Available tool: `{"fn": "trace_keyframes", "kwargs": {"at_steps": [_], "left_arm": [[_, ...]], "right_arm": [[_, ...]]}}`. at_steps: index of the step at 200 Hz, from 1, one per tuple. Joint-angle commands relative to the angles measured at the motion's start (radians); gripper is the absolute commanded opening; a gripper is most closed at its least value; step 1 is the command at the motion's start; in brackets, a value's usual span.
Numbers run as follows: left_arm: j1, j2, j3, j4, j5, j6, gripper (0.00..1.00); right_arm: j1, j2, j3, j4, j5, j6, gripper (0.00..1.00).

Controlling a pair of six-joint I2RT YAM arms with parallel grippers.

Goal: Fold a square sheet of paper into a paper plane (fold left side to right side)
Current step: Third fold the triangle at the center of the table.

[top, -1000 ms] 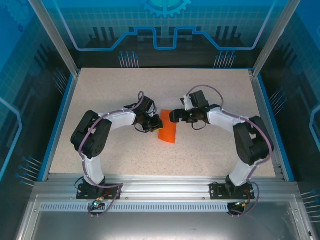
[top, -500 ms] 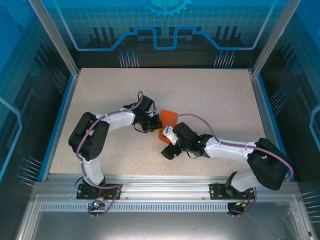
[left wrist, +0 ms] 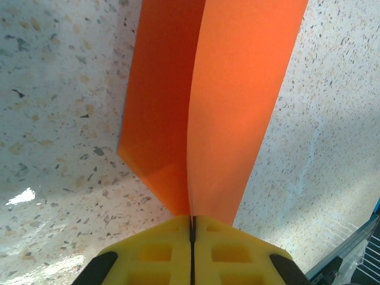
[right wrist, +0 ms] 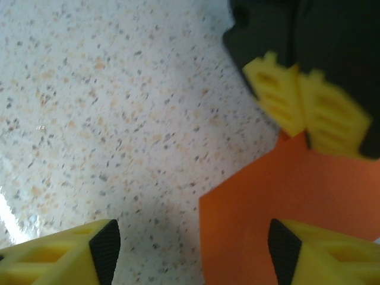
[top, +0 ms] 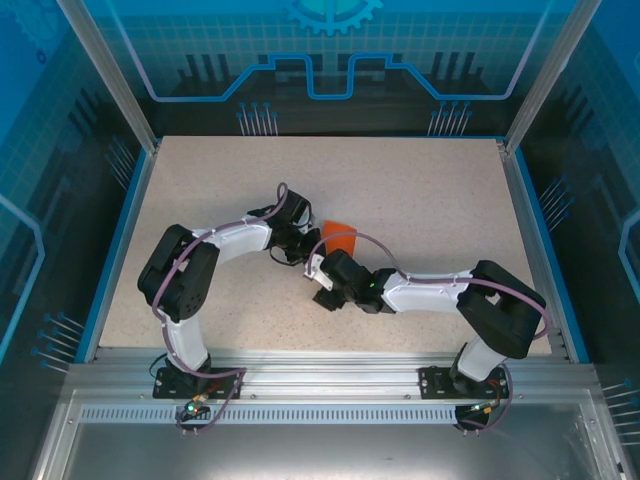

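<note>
Two pincers crowd the orange sheet (top: 340,236) on the counter (top: 450,180) seen from above: my left pincer (top: 308,243) at its left edge, my right pincer (top: 322,290) just on its near side. From the left wrist, the left pincer (left wrist: 192,234) is clamped together on the sheet's (left wrist: 231,89) tip, two layers splaying beyond it (a loose fold, I judge). From the right wrist, my right pincer (right wrist: 190,255) stands apart, one finger over the sheet's (right wrist: 285,196) near corner, the other over bare counter. Closing there against the left's hold could skew the crease or tear paper.
</note>
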Motion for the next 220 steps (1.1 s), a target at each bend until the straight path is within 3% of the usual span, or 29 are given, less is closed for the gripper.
{"fn": "trace_keyframes", "kwargs": {"at_steps": [1,29,62,91,127,156,175,220], "left_arm": [[-0.006,-0.02,0.025,-0.039,-0.001,-0.004,0.08],[-0.007,-0.018,0.025,-0.041,-0.006,0.001,0.09],[-0.007,-0.014,0.022,-0.047,-0.011,0.009,0.1],[-0.003,-0.022,0.023,-0.06,-0.024,0.024,0.18],[0.032,-0.072,0.013,-0.12,-0.047,0.063,0.39],[0.07,-0.115,0.018,-0.16,-0.049,0.096,0.47],[0.077,-0.117,0.052,-0.173,-0.044,0.112,0.47],[0.05,0.01,0.208,-0.153,0.048,0.145,0.3]], "right_arm": [[0.011,0.016,0.035,0.044,0.045,-0.009,0.59],[0.006,0.012,0.037,0.032,0.047,-0.009,0.4],[-0.002,-0.003,0.036,-0.023,0.013,-0.012,0.0],[-0.012,-0.016,0.02,-0.052,-0.03,0.007,0.0],[-0.024,-0.018,-0.007,-0.063,-0.064,0.034,0.0],[-0.032,-0.025,-0.016,-0.066,-0.071,0.043,0.0],[-0.04,-0.025,-0.015,-0.065,-0.079,0.047,0.0],[-0.056,-0.026,-0.015,-0.065,-0.085,0.059,0.0]]}}
